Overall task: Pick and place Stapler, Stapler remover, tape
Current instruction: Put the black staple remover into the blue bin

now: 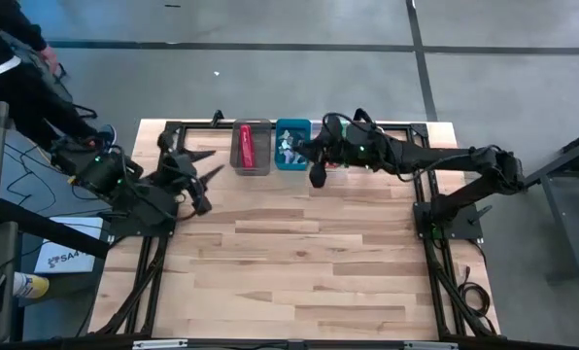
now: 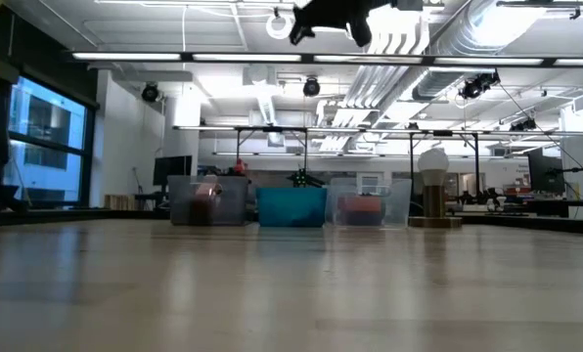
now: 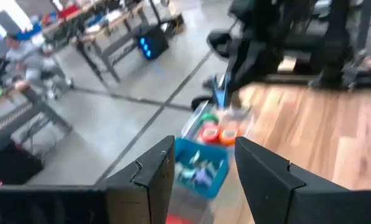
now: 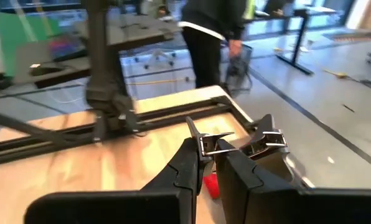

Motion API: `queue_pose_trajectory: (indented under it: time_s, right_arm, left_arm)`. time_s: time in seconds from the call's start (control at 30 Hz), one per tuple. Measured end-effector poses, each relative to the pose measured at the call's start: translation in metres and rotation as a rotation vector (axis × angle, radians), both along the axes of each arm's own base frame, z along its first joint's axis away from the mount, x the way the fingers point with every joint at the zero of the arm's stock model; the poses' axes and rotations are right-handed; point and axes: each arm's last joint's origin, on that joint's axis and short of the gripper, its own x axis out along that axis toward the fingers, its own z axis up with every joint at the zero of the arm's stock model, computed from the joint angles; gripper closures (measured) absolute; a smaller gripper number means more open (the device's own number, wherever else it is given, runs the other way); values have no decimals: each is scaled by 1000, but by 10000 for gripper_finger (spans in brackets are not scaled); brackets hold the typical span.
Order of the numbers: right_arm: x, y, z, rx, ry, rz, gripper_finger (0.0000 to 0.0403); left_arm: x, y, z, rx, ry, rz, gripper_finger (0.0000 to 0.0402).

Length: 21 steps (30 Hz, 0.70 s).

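The left tool (image 1: 204, 167) hangs empty with jaws parted, just beside the grey bin (image 1: 252, 146) holding the stapler (image 1: 245, 146). The right tool (image 1: 317, 177) is pinched narrow on something small, above the tabletop (image 1: 299, 262) close by the blue bin (image 1: 291, 144). The tape (image 3: 218, 133) lies in the clear bin (image 3: 198, 121) beyond.

Open-plan lab/workshop: exposed ceiling ducts (image 2: 409, 44), workbenches (image 3: 104, 28), concrete floor (image 1: 270, 87).

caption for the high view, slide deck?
Both arms raised at the table's far edge, red stapler binned, right pincer shut beside the blue bin.
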Motion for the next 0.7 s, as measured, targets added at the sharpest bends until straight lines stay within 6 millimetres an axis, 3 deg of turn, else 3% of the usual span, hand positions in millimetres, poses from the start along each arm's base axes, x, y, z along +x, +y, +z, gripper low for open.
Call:
queue_pose_trajectory:
  time_s: [0.23, 0.47, 0.7]
  right_arm:
    - [14, -35, -26, 86, 46, -90, 374]
    - [35, -62, -63, 193, 70, -147, 374]
    - [39, -95, -91, 312, 82, -196, 374]
  left_arm:
    - [-30, 17, -31, -98, 17, -5, 238]
    - [-49, 27, -82, -209, -65, -58, 238]
    - [-59, 29, -131, -382, -204, -252, 238]
